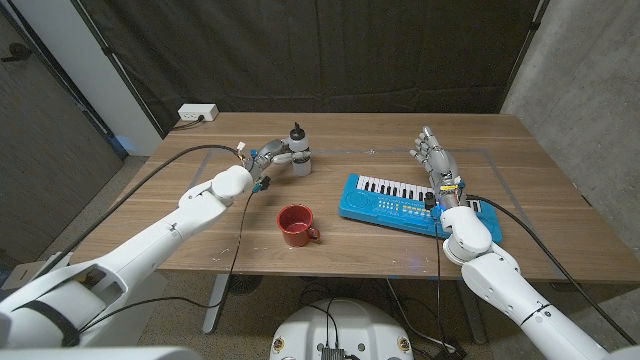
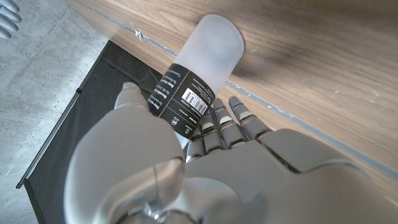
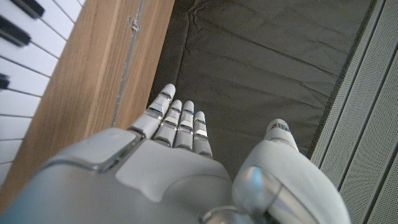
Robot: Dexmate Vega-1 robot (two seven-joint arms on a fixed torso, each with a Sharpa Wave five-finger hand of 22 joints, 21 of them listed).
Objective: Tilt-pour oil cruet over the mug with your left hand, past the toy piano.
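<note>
The oil cruet (image 1: pixel 299 157), a frosted white bottle with a dark cap and a black label, stands upright at the back middle-left of the table. My left hand (image 1: pixel 266 158) is at its left side. In the left wrist view the cruet (image 2: pixel 205 56) sits between the thumb and the fingers of my left hand (image 2: pixel 186 162), which is open around it. A red mug (image 1: pixel 296 225) stands nearer the front edge, below the cruet in the picture. The blue toy piano (image 1: pixel 400 203) lies to the mug's right. My right hand (image 1: pixel 436 162) is open, fingers up, behind the piano (image 3: pixel 18 56).
A white power strip (image 1: pixel 196 113) lies at the table's (image 1: pixel 560 200) back left corner. Thin tape lines mark a rectangle on the wooden top. A dark curtain hangs behind the table, and a concrete wall stands at the right.
</note>
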